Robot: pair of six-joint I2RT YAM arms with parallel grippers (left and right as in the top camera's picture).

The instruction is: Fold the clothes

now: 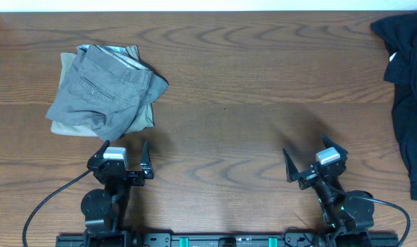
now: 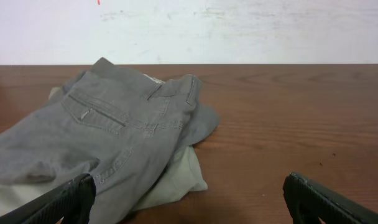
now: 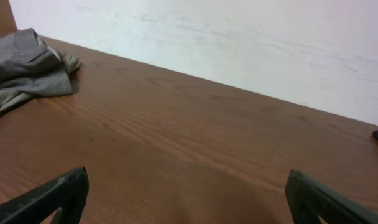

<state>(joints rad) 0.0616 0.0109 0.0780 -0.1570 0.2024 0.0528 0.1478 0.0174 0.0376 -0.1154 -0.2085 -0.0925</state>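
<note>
Left end effector (image 1: 123, 154): jaws spread wide, holding nothing, raised at the near edge of the tabletop (image 1: 236, 82). Right end effector (image 1: 311, 156): likewise spread apart and empty, also at the near edge, turned slightly toward the left. Well apart from each other, neither touching any cloth.

Just beyond the left end effector: grey trousers (image 1: 105, 86), loosely doubled over, back pocket facing up, lying on top of a pale beige garment (image 1: 64, 127) peeking out underneath along the near and left sides. Roughly stacked, edges uneven, one grey flap spilling to the right.

At the far right corner of the tabletop, partly out of frame: a black garment (image 1: 409, 89), crumpled and plainly unfolded, well apart from the right end effector.

Judged progress: partway. Left pile seemingly folded, though untidily. Black heap left to do, probably needing to be drawn toward the centre and spread flat first.

Count: two end effectors. Two garments in the left pile. One black heap, possibly more than one piece, impossible to tell.
</note>
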